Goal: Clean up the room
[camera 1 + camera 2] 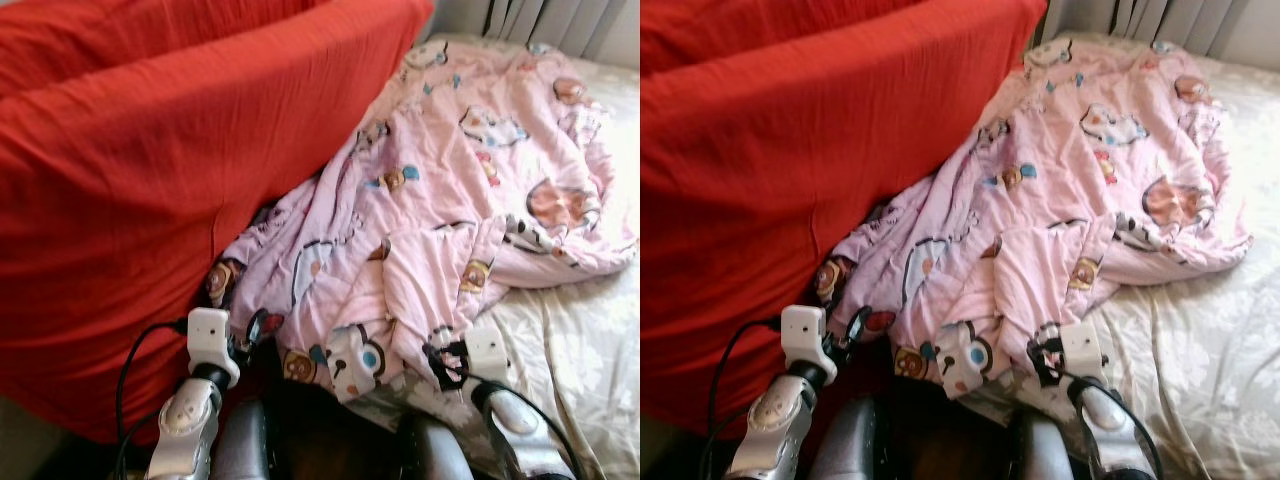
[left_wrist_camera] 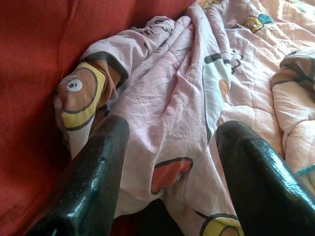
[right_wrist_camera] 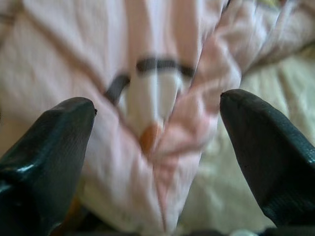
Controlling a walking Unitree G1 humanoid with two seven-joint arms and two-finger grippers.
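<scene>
step: we reach for the crumpled pink cartoon quilt (image 1: 450, 190) on the bed (image 1: 590, 340), beside the red cover (image 1: 150, 180) | left end effector (image 2: 170, 167) and right end effector (image 3: 157, 147) both released, straddling its near edge | next: clench both, lift and spread

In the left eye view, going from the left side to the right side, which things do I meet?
Red cover → left pincer → pink cartoon blanket → right pincer → cream bed sheet.
</scene>
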